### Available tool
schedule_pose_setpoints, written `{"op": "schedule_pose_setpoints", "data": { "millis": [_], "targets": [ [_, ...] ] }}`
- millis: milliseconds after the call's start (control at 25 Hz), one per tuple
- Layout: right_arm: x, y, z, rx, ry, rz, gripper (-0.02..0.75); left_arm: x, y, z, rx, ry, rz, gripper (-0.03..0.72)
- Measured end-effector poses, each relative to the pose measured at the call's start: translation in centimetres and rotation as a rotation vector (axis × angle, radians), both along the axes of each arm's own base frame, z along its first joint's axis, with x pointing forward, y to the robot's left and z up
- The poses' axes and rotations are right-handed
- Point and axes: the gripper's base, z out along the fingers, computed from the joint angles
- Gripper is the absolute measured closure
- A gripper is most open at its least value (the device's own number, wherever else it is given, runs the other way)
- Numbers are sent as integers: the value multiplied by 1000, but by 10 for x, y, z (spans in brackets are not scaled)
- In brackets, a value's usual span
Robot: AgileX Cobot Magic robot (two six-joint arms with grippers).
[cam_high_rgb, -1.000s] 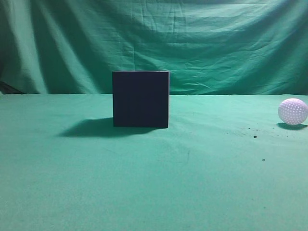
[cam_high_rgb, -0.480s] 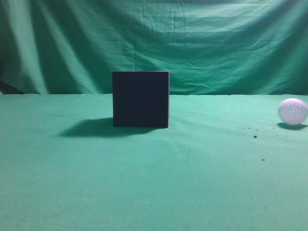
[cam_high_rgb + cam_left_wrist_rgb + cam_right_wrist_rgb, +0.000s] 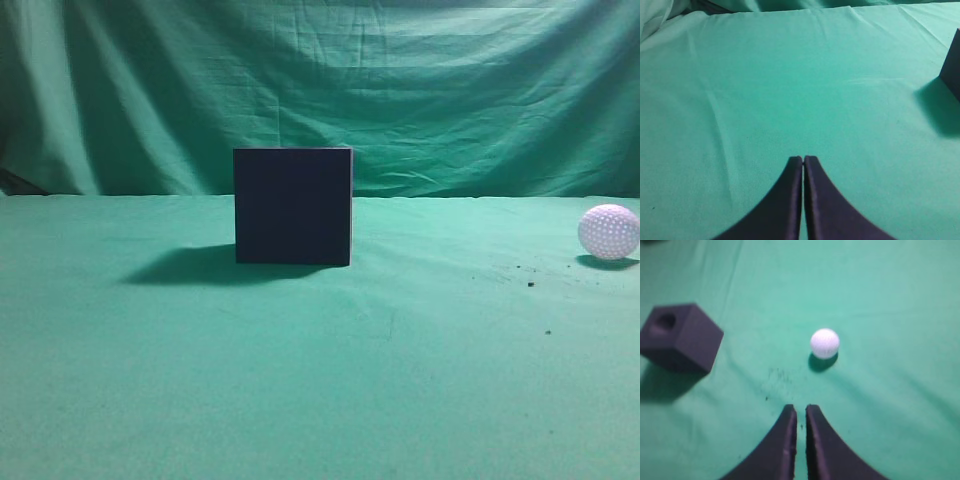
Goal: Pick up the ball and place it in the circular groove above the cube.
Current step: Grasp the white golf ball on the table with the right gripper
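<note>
Green cloth over bench (image 3: 300, 380) and backdrop. I see ball (image 3: 825, 343) lying ahead of right fingers (image 3: 801, 412), apart from them, fingers nearly together, empty. Left fingers (image 3: 803, 161) pressed together. Cube (image 3: 292, 206) mid-bench, ball far right.

The cube (image 3: 292, 206) is matte black with sharp edges and is seated flat and upright on the green surface (image 3: 320, 380), near the scene's centre. A round groove (image 3: 666, 320) is seen in its top face, unoccupied. The ball (image 3: 608, 232), white and dimpled, rests on the surface at far right, well apart from the cube.
</note>
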Motion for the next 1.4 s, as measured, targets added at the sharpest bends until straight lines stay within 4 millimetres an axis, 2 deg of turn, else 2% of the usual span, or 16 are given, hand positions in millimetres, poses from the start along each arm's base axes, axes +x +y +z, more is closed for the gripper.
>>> {"op": "schedule_pose_setpoints", "data": {
  "millis": [240,280,320,440,680,880,1040,1160,1320,1400],
  "targets": [
    [35,9,16,-157,123,201,689,0,0,0,0,0,0,688],
    [44,10,18,-174,148,220,738,0,0,0,0,0,0,688],
    [51,11,21,-191,164,234,738,0,0,0,0,0,0,688],
    [77,13,17,-211,275,248,738,0,0,0,0,0,0,688],
    [121,17,-7,-248,472,180,738,0,0,0,0,0,0,688],
    [148,35,-19,-345,502,217,738,0,0,0,0,0,0,688],
    [168,40,-32,-361,489,219,738,0,0,0,0,0,0,688],
    [178,42,-46,-382,489,244,563,0,0,0,0,0,0,688],
    [189,46,-60,-383,463,259,262,0,0,0,0,0,0,688],
    [196,47,-66,-373,436,246,173,0,0,0,0,0,0,688]
  ]
}}
